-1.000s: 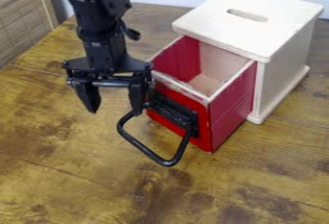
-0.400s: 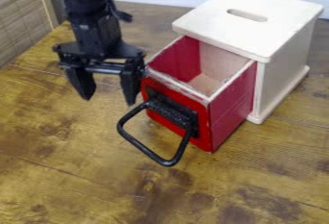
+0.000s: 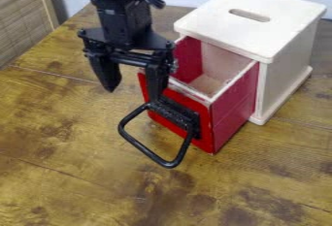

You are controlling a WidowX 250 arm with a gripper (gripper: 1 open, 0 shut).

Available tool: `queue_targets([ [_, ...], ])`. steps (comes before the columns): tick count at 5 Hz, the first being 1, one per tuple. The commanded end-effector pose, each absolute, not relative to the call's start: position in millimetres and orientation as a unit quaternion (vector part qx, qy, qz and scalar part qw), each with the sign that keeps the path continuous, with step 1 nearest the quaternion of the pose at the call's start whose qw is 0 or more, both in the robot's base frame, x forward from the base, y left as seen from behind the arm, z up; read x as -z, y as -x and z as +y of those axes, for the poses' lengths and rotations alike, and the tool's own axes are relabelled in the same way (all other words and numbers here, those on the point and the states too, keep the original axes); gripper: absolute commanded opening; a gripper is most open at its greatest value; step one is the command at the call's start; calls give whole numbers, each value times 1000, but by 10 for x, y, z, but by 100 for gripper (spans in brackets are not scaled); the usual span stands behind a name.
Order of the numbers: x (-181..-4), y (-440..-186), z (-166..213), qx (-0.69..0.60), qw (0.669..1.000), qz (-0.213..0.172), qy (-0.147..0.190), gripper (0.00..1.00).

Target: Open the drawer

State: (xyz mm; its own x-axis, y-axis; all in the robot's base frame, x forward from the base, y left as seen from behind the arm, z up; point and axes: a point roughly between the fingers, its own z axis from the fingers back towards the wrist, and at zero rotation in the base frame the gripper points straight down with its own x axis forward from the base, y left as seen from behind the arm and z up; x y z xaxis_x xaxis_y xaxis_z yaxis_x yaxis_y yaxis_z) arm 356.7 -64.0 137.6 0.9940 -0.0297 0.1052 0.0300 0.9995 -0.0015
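Red is what catches the eye first: the drawer (image 3: 208, 99) stands pulled well out of its housing, its red side wall and red front showing, with pale wood visible inside the open top. On its front sits a black plate, and from that a large black loop handle (image 3: 155, 145) sticks out forward above the table (image 3: 65, 162), the loop tilted toward the near edge. The drawer juts toward the middle of the table, out of the pale wooden cube housing (image 3: 266, 46), which sits toward the far right corner and has a narrow slot cut in its flat top.

The table is worn, dark-stained wood with lighter streaks and scuffs across the planks. At the far left corner a piece of lighter slatted wood (image 3: 23, 16) stands beyond the table edge.

The black gripper (image 3: 127, 82) hangs from a black arm that comes down from the top of the view, over the table's middle and toward the far edge, just to the left of the open drawer. It points down at the table. Its two fingers (image 3: 104, 73) are spread wide apart with nothing between them; the right-hand one in the view hangs in front of the drawer's red front, near its top left corner, and above the black front plate, though I cannot tell whether it touches either. The fingertips are clear of the table surface and of the loop handle below.
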Motion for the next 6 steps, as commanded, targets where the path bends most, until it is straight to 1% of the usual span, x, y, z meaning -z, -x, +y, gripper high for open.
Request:
queue_targets([
  [1,-1647,-3508,-683,32,995,-92,7,100],
  [2,-1662,-3458,-650,46,994,-95,9,100],
  [3,-1612,-3419,-578,36,996,-86,8,100],
  [4,-1577,-3385,-502,24,995,-92,6,100],
  [6,-1498,-3444,-617,39,996,-85,5,100],
])
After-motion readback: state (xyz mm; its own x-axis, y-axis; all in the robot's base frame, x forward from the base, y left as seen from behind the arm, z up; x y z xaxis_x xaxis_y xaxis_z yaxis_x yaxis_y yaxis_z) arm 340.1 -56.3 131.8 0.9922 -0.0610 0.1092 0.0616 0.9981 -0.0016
